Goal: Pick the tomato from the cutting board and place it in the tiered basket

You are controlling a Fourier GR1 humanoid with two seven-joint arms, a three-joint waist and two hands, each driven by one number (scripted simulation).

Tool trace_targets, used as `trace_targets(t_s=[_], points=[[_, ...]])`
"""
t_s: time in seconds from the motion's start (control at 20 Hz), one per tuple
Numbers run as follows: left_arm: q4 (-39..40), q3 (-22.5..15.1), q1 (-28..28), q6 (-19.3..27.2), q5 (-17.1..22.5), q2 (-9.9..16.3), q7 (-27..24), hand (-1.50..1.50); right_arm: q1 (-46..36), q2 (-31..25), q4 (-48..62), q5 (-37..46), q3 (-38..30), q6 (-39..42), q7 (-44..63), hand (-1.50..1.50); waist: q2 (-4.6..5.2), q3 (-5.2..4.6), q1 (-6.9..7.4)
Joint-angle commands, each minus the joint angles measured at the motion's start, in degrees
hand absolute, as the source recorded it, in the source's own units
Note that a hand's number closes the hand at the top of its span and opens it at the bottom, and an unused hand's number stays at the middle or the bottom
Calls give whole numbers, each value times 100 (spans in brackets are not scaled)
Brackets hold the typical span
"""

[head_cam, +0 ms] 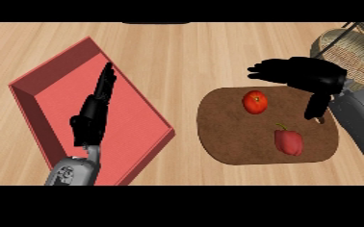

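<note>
Head view
Surface [185, 53]: pale wood with fine lengthwise grain, smooth and matte.
Cutting board [227, 139]: dark brown slab with rounded corners, lying flat at the right of the surface.
Tomato [255, 102]: round, glossy red, with a small dark stem spot; it sits on the cutting board's upper part, free of both hands.
Red pepper [289, 142]: blocky and lobed, dull red, with a short curved stem; it lies on the board, below and to the right of the tomato.
Right hand [313, 77]: black, released, fingers stretched leftward above the board's far edge, thumb hanging down just right of the tomato, not touching it.
Tiered basket [341, 48]: woven wicker with thin dark rods, partly cut off at the upper right corner.
Red tray [43, 120]: angular, with raised walls and a flat lighter floor, at the left.
Left hand [91, 115]: black, released, fingers straight, over the tray.
</note>
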Motion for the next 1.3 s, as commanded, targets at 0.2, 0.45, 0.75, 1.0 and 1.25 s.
trace_targets(t_s=[0.2,0.45,0.75,1.0,1.25], points=[[-136,49,60,-110,-67,-56,29,0,-22,407,515,398,23,42,-250,-150,9,2,24],[-126,-16,-216,42,-242,-264,370,0,20,766,439,582,200,152,34,-150,8,2,-2],[-223,14,158,-147,-231,-222,108,0,25,620,756,704,-100,65,-367,-150,3,2,4],[80,200,145,-168,-244,-225,-152,0,10,958,924,977,-65,-91,-282,-150,4,1,-4],[-296,375,-32,-325,-124,-108,335,0,-167,1055,1010,916,-277,181,-306,-150,2,1,10]])
